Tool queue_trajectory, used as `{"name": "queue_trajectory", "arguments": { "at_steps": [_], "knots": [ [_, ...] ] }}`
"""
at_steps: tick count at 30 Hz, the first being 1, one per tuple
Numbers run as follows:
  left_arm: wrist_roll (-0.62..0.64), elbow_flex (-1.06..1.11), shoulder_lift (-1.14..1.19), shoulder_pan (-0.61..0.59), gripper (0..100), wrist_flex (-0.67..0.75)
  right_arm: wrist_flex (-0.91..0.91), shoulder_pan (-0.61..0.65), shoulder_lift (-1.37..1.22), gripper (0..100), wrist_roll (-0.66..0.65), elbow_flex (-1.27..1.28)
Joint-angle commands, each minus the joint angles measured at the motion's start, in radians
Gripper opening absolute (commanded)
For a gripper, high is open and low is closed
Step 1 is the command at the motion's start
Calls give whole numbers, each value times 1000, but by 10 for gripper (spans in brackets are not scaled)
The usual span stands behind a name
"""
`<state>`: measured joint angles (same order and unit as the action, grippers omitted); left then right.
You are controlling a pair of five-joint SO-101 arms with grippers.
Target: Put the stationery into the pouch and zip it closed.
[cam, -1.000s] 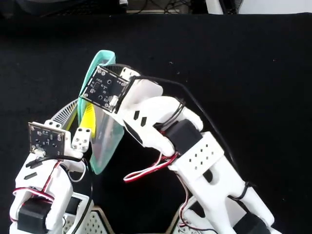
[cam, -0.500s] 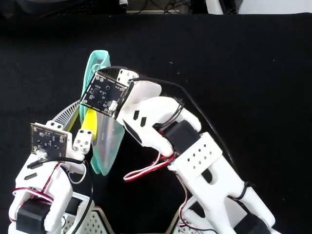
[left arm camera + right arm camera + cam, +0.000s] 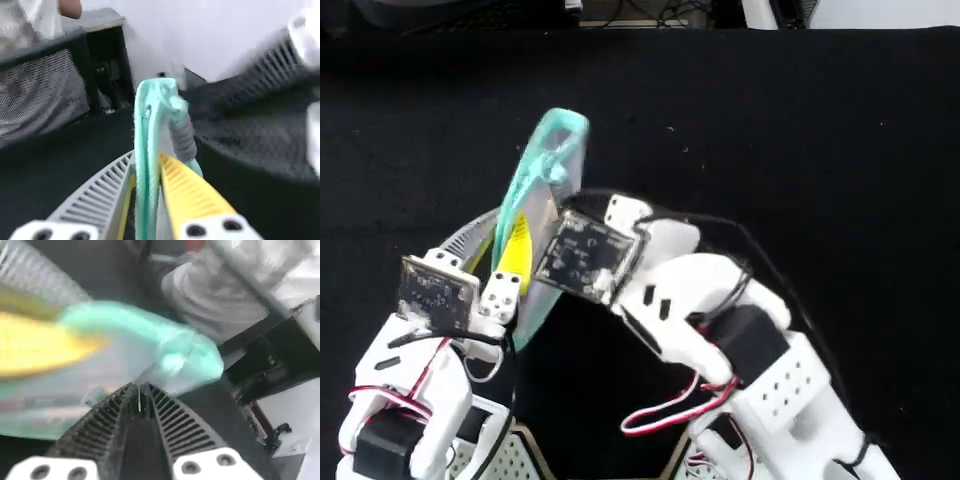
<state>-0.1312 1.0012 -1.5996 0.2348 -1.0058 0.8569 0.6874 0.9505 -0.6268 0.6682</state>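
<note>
The teal translucent pouch stands on edge, lifted off the black table, with its far end tilted up. My left gripper is shut on its near part, the grey finger on one side and the yellow finger on the other. A grey rounded thing lies against the pouch near its top. My right gripper has its black fingers shut on nothing, with the pouch just beyond their tips. The right wrist sits close beside the pouch's middle.
Black cloth covers the table, with open room to the right and at the far side. Both arm bases crowd the near edge. A mesh chair back stands beyond the table.
My right gripper has slid along the pouch toward the near side. The pouch's far end has swung up and to the right. The left gripper has shifted slightly right.
</note>
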Motion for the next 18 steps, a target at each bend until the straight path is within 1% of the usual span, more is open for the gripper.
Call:
{"name": "queue_trajectory", "arguments": {
  "at_steps": [1,8,10,13,15,18],
  "knots": [
    [-5,31,8,10,30,-21,0,15,70,12,41,36],
    [-3,25,8,12,30,-21,0,15,137,15,63,36],
    [-3,25,8,12,30,-21,-2,15,131,26,112,12],
    [-3,27,8,12,30,-21,-29,11,90,135,219,-25],
    [-3,28,8,12,30,-21,-54,15,53,199,253,-45],
    [-3,30,8,12,30,-21,-78,38,-5,208,255,-71]
  ]
}}
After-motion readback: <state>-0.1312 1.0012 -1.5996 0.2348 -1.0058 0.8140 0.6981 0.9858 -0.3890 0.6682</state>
